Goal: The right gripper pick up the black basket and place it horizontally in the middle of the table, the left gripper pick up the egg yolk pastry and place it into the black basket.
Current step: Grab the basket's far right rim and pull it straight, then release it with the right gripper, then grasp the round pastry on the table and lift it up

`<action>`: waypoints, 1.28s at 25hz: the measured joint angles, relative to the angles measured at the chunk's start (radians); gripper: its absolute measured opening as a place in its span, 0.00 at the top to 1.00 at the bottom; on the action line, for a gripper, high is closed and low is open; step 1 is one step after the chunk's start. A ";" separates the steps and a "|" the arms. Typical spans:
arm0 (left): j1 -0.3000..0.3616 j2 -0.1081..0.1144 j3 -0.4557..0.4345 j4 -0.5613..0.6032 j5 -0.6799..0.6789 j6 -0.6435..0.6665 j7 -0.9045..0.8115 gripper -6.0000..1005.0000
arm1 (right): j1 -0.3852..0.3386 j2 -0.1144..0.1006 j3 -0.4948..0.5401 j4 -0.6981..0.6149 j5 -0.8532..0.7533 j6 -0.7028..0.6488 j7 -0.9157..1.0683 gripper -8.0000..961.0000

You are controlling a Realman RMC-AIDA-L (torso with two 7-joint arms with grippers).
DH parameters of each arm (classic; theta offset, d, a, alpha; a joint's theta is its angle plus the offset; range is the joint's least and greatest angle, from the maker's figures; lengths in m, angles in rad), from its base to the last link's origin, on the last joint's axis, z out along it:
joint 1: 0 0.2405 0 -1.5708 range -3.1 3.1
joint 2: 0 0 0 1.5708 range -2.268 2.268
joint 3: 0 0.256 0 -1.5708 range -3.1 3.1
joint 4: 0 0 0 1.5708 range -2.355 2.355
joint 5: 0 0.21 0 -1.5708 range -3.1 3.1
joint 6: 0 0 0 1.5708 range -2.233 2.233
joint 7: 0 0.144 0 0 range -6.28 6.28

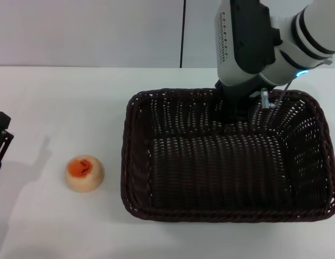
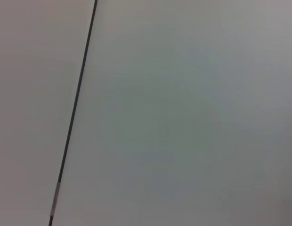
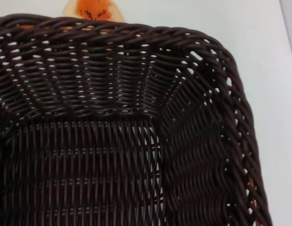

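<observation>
Dark wicker black basket (image 1: 227, 162) is sitting on the desk (image 1: 59, 97), right pincer (image 1: 238, 110) at its far rim, grip unclear. Egg yolk pastry (image 1: 85, 173) is lying left; the right wrist view is catching it (image 3: 93, 9) beyond the rim. Left pincer (image 1: 0, 141) is idling at the edge, unclear too.

A plain pale grey wall (image 1: 86, 32) stands behind the white table (image 1: 59, 97), divided by one thin dark vertical seam (image 1: 182, 32), and soft even light leaves only faint shadows on the smooth surface.
</observation>
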 joint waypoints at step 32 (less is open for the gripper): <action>-0.100 0.009 0.507 0.491 0.013 0.011 -0.453 0.19 | -0.705 0.000 0.415 -0.259 1.140 0.041 -0.295 0.22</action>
